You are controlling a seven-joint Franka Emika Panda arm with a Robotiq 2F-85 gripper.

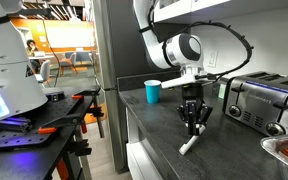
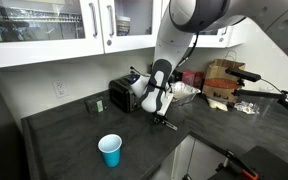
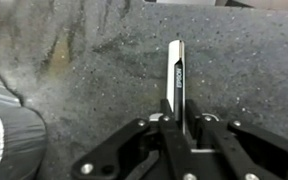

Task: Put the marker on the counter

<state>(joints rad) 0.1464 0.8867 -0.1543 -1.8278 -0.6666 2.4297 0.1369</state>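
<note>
The marker [image 1: 188,144] is a thin white stick. It slants down from my gripper [image 1: 192,126], and its lower end is at or just above the dark grey counter [image 1: 159,125] near the front edge. In the wrist view the marker [image 3: 176,75] sticks out from between the fingers of the gripper [image 3: 176,125], which are shut on it, with the mottled counter [image 3: 94,60] beneath. In an exterior view the gripper [image 2: 162,118] hangs low over the counter [image 2: 74,140]; the marker shows there as a white stick below it.
A blue cup [image 1: 152,91] [image 2: 110,150] stands on the counter. A silver toaster [image 1: 259,103] [image 2: 121,95] sits by the wall. A metal tray [image 1: 284,150] lies near the corner. A black workbench with orange clamps [image 1: 34,125] stands beyond the counter's end.
</note>
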